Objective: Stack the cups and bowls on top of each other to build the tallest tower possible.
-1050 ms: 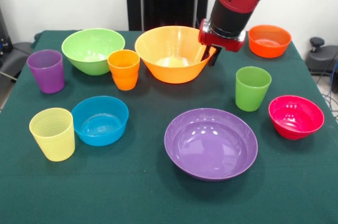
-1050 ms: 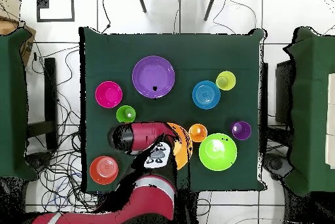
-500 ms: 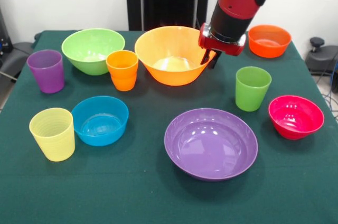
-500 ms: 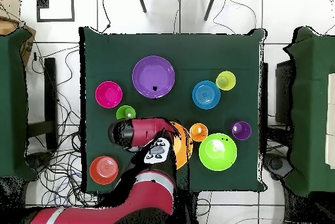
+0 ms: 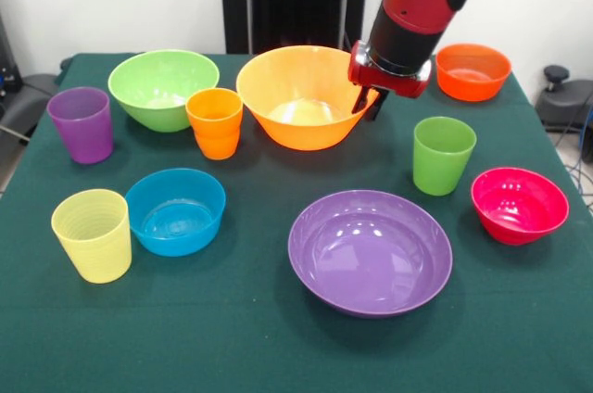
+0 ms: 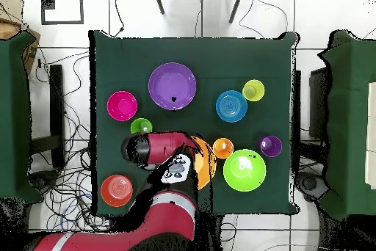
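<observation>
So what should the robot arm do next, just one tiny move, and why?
Probably open the gripper to let go of the large orange-yellow bowl. The gripper sits right at the bowl's rim, seemingly pinching it, though I can't tell for sure. Nothing is stacked yet: every cup and bowl stands alone, so this big bowl likely starts the tower.

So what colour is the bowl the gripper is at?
Orange-yellow; the large bowl shows best in the front view.

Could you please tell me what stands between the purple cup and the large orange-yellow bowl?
In the front view, the orange cup stands between the purple cup and the large orange-yellow bowl, with the light green bowl just behind that line.
</observation>
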Tool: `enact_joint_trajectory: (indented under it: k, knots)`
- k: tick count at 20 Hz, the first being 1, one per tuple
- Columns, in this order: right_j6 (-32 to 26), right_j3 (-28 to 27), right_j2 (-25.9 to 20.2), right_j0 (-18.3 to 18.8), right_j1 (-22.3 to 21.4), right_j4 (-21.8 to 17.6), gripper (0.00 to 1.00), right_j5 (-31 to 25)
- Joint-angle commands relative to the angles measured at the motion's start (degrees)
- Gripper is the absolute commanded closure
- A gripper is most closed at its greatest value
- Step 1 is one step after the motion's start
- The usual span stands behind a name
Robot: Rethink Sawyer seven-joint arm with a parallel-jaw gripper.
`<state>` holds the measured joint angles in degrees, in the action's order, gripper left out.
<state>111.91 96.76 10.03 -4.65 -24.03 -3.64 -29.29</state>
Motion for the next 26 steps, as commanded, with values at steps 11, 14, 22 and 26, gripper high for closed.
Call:
enact_joint_trajectory:
  k: [11, 14, 22, 26]
  knots:
    - [3.69, -10.28, -7.66, 1.19, 4.15, 1.26, 1.0, 0.22]
    - [3.14, -10.61, -8.17, 1.69, 4.03, 1.23, 0.0, -1.09]
    - [4.09, -13.23, -7.83, 1.35, 4.58, 2.11, 0.0, -4.43]
    - [4.24, -14.74, -7.77, 1.22, 4.86, 2.58, 0.0, -6.86]
